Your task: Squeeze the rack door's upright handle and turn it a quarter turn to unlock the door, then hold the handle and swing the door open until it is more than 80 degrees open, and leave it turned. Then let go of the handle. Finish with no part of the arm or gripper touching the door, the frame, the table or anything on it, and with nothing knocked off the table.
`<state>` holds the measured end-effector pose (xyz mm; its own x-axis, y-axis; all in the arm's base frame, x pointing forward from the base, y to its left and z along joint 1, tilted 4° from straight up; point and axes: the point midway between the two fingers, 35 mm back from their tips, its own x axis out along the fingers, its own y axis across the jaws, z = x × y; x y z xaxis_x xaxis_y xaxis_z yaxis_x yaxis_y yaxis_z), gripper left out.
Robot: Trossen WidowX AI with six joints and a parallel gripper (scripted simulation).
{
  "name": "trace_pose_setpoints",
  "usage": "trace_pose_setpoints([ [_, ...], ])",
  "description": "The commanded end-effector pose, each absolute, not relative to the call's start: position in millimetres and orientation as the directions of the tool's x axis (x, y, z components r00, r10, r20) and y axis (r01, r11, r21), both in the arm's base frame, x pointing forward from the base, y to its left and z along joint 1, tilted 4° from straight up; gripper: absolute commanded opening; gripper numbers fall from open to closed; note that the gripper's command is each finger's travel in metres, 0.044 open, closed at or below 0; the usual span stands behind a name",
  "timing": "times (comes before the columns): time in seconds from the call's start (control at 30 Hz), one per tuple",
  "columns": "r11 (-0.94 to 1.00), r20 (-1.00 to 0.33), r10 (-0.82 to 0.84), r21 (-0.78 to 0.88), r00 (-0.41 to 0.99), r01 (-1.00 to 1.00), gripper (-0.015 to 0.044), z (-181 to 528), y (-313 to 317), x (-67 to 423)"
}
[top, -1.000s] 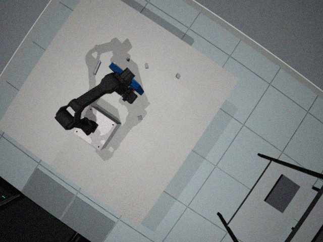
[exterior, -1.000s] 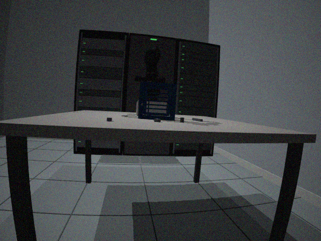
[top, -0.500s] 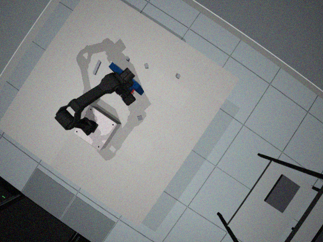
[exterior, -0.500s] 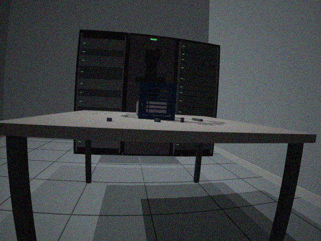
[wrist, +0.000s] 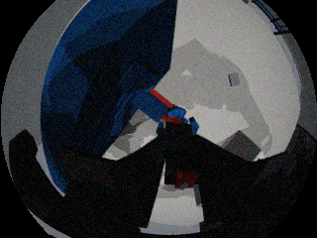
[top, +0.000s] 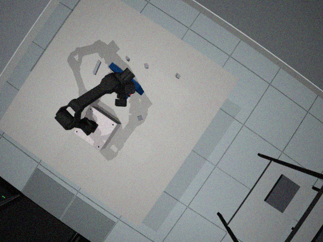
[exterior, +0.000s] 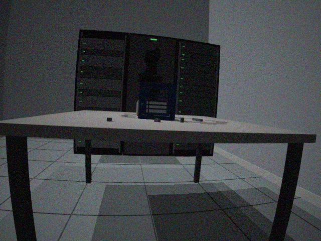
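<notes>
The blue rack (top: 139,88) (exterior: 171,99) (wrist: 114,45) stands upright on the table (top: 166,135) (exterior: 233,129). In the wrist view its front runs diagonally, at an angle to my gripper. My gripper (wrist: 180,138) is shut on the handle (wrist: 171,119), whose red and blue parts show at the fingertips. A blue bar (wrist: 150,105) with a red edge reaches from the rack side to the handle. A bit of red shows beside the arm in the top view. No door stands out clear of the frame; the arm and darkness hide its exact angle and how far the handle is turned.
Small grey blocks (top: 127,58) (top: 146,65) (top: 177,75) lie behind the rack. Another block (top: 140,118) (wrist: 234,79) lies on the handle side. A grey bar (top: 97,67) lies beyond the rack's other end. The arm's pale mounting plate (top: 105,125) is in front of the rack.
</notes>
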<state>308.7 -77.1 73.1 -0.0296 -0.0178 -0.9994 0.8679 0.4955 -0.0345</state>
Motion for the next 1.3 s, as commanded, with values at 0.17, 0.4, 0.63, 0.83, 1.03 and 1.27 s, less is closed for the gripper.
trace_pose_setpoints([
  [0.17,0.06,-0.999,-0.012,-0.033,-0.032,0.998,0.0009,71.4,-75.7,307.9],
  [0.4,-0.281,-0.999,-0.012,-0.028,-0.032,0.959,0.0009,71.3,-75.7,307.9],
  [0.63,-0.44,-0.999,-0.012,-0.024,-0.032,0.897,0.0009,71.3,-75.7,307.9],
  [0.83,-0.44,-0.999,-0.012,-0.024,-0.032,0.897,0.0009,71.3,-75.7,307.9],
  [1.03,-0.44,-0.999,-0.012,-0.024,-0.032,0.897,0.0167,71.3,-75.7,307.9],
  [1.27,-0.411,-0.999,-0.012,-0.025,-0.032,0.911,0.0281,71.3,-75.7,307.9],
])
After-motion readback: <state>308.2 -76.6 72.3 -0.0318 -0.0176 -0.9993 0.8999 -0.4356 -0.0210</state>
